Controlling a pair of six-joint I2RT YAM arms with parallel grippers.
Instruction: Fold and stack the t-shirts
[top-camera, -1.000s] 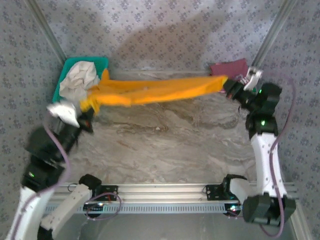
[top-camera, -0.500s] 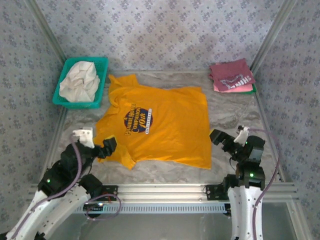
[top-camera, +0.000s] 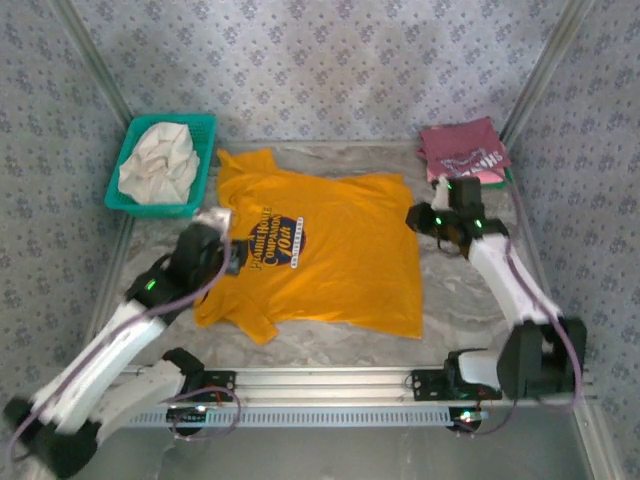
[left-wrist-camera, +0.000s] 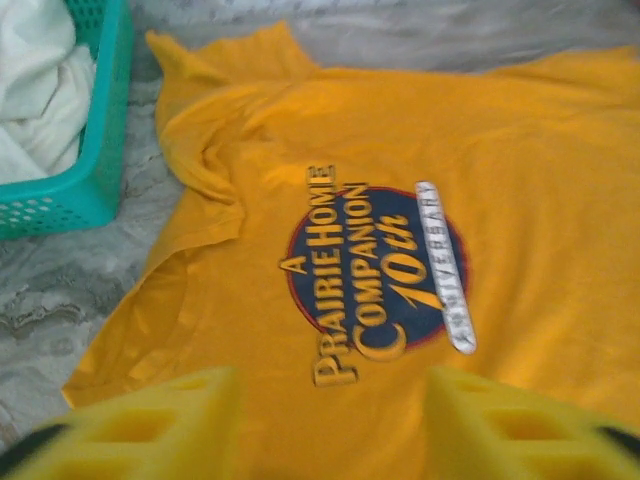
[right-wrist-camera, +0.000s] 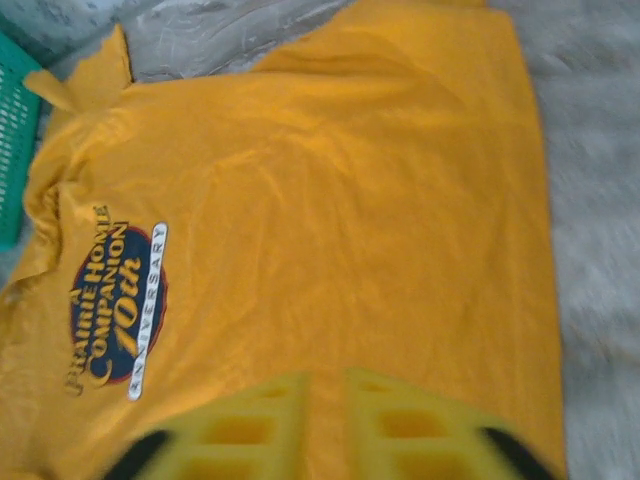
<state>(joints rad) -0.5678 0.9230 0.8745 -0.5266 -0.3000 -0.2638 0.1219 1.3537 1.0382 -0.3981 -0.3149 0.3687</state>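
One desk (top-camera: 470, 290) of marbled grey carries everything. A mustard-yellow t-shirt (top-camera: 330, 260) lies spread flat across its middle, its dark blue round print (left-wrist-camera: 375, 280) facing up. At the far left corner, just beside the shirt's sleeve, sits a teal basket (top-camera: 203, 160) holding a crumpled white cloth (top-camera: 155, 160). At the far right corner a folded maroon t-shirt (top-camera: 462, 150) rests on a pink t-shirt (top-camera: 448, 180). The left end effector (left-wrist-camera: 330, 420) hovers over the yellow shirt's left side, fingers spread wide. The right end effector (right-wrist-camera: 328, 400) hangs over the shirt's right edge, fingers pressed nearly together, holding nothing.
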